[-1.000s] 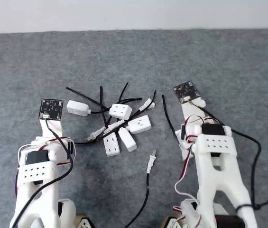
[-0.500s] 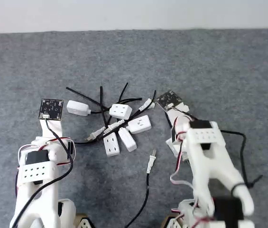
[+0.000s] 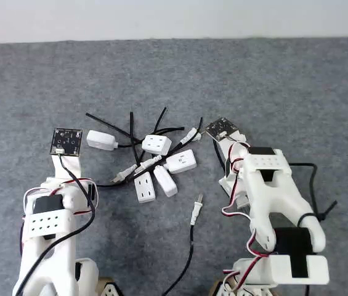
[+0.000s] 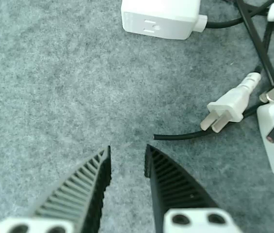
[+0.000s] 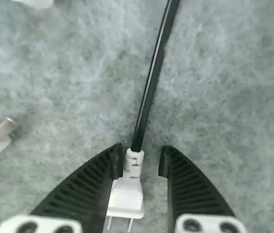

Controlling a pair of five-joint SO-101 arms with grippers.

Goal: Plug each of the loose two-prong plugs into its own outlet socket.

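Right claw (image 5: 140, 150) hangs open astride the white two-prong plug (image 5: 125, 191) on its black cord (image 5: 151, 82), seemingly lined up to pinch it; left claw (image 4: 127, 150) hovers slightly open above the grey carpeted table (image 4: 54, 97).

loose white plugs (image 3: 196, 209) beside sockets (image 3: 144, 187)

TEXT: none legible | BRANDS: none legible | NUMBERS, SIGNS: none legible | NOTE: socket block (image 4: 161, 19), far left of the pile, bears faint grey marks on its white face, too small to read
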